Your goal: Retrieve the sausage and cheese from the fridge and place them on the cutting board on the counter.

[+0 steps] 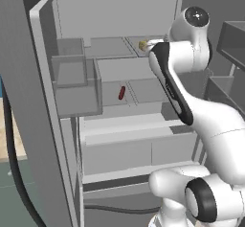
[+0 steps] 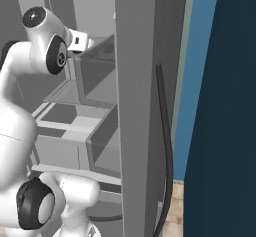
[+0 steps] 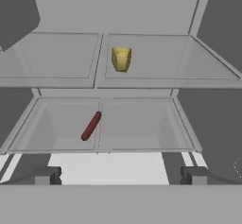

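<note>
The fridge (image 1: 72,10) stands open with my arm reaching into it. The yellow cheese (image 3: 121,59) sits on the upper glass shelf, also seen as the cheese (image 1: 142,44) just left of my wrist. On the shelf below lies the dark red sausage (image 3: 91,125), the sausage (image 1: 121,93), slanted near the shelf's middle seam. My gripper (image 3: 120,178) is open, its fingertips (image 3: 47,176) wide apart and in front of both shelves, touching nothing. The cutting board and the counter are out of view.
The open fridge door (image 2: 135,106) rises close on the right with bins on its inner side. The left door (image 1: 19,77) flanks the opening. Drawers (image 1: 124,149) sit under the shelves. A blue wall (image 2: 225,106) lies beyond the right door.
</note>
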Controlling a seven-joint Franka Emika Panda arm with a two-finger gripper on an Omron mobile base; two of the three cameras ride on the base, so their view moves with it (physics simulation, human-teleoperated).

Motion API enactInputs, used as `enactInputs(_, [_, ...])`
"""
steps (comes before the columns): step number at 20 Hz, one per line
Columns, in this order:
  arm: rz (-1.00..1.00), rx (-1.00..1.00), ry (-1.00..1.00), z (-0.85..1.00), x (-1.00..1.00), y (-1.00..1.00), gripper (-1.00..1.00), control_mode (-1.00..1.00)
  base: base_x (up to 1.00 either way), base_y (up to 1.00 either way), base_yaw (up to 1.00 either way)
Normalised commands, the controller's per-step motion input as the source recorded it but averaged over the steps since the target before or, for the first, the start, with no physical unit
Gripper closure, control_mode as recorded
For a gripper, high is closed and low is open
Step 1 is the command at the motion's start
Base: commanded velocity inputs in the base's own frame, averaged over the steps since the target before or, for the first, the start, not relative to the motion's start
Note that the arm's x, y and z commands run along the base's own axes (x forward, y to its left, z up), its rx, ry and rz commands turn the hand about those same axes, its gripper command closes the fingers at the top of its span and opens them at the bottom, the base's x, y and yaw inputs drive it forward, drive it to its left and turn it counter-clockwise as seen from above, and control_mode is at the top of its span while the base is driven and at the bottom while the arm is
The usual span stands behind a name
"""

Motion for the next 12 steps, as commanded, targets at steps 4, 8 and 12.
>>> enactInputs(4, [0.0, 0.0, 0.0, -0.11, 0.82, 0.0, -1.0, -1.0, 0.0, 0.0, 0.0])
enactInputs(8, [0.0, 0.0, 0.02, -0.12, 0.85, 0.0, -1.0, -1.0, 0.0, 0.0, 0.0])
enactInputs(12, [0.0, 0.0, 0.01, -0.13, 0.8, 0.0, -1.0, -1.0, 0.0, 0.0, 0.0])
